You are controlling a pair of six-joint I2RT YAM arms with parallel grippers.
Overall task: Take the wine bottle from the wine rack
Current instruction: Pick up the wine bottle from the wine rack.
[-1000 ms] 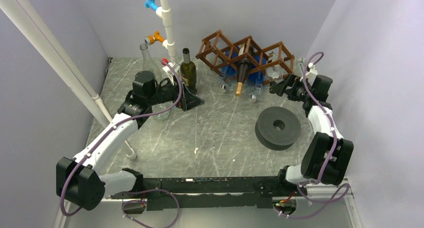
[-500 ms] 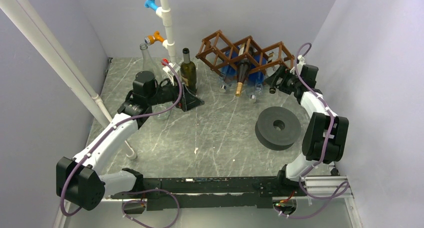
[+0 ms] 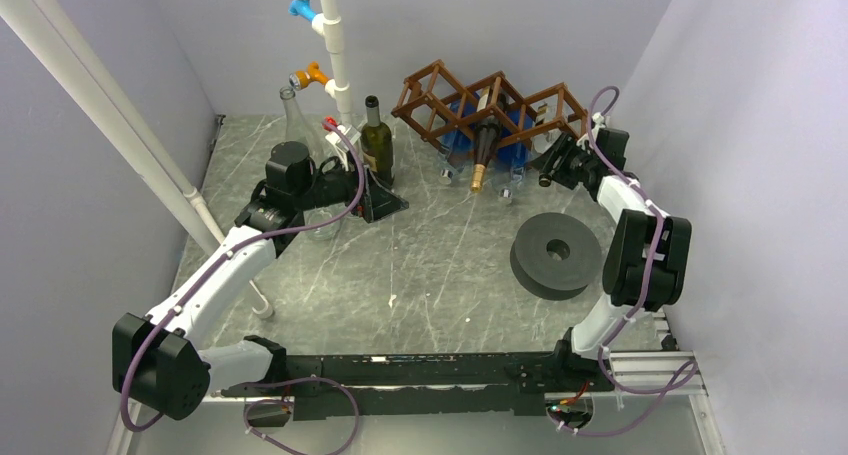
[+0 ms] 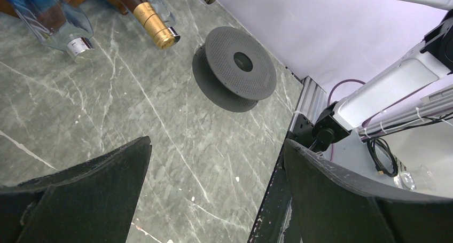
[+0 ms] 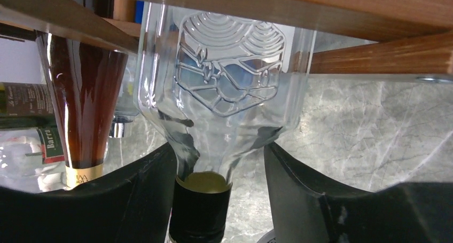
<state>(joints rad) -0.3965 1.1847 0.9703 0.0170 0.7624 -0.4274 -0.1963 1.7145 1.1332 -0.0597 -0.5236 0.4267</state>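
The brown wooden wine rack [image 3: 490,97] stands at the back of the table, and its slats [image 5: 374,56] cross the top of the right wrist view. A clear embossed wine bottle [image 5: 229,67] with a black cap lies in the rack's right cell [image 3: 545,145], neck pointing out. My right gripper [image 3: 556,163] is at that neck. Its fingers straddle the black cap [image 5: 219,152]: the left finger touches it and a gap shows on the right. My left gripper [image 3: 378,197] is open over bare table [image 4: 216,147], next to an upright green bottle [image 3: 376,140].
A brown bottle with a gold cap [image 3: 481,165] [image 5: 85,93] lies in the rack's middle cell, with clear bottles over blue parts beside it. A black disc spool [image 3: 556,255] [image 4: 235,67] sits at front right. A tall clear bottle [image 3: 292,115] and a white pipe [image 3: 335,45] stand at back left.
My right arm has reached forward to the rack's right cell and its jaws have narrowed around the clear bottle's neck. The left arm has not moved.
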